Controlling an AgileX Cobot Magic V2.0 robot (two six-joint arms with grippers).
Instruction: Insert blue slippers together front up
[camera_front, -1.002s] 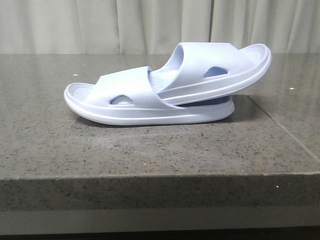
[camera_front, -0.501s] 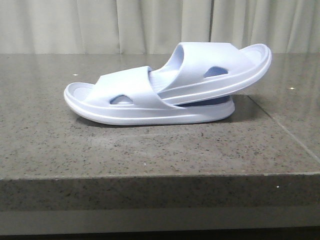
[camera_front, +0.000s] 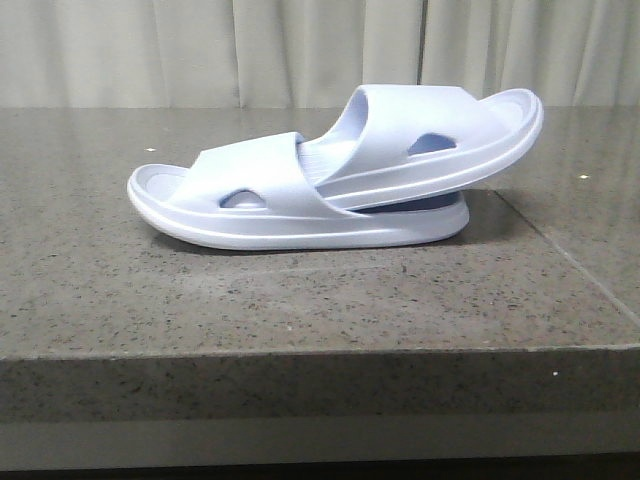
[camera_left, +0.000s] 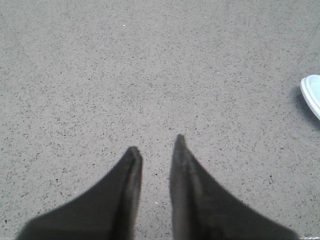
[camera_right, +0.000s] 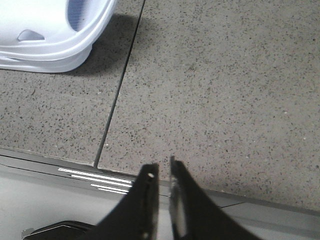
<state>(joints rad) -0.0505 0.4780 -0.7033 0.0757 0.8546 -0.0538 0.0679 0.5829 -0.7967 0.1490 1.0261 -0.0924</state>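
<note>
Two pale blue slippers are nested on the stone counter. The lower slipper (camera_front: 255, 180) lies flat, toe to the left. The upper slipper (camera_front: 410, 125) is pushed under the lower one's strap and tilts up to the right, its end overhanging. Neither gripper shows in the front view. My left gripper (camera_left: 156, 144) hangs over bare counter, empty, with a small gap between its fingers; a slipper's edge (camera_left: 312, 92) shows at the side. My right gripper (camera_right: 162, 167) is empty with its jaws nearly together, above the counter's front edge; the slippers (camera_right: 45, 30) lie apart from it.
The grey speckled counter (camera_front: 300, 290) has a seam (camera_front: 570, 255) running past the slippers' right end, also in the right wrist view (camera_right: 117, 97). Its front edge (camera_front: 320, 350) drops off. A pale curtain (camera_front: 300, 50) hangs behind.
</note>
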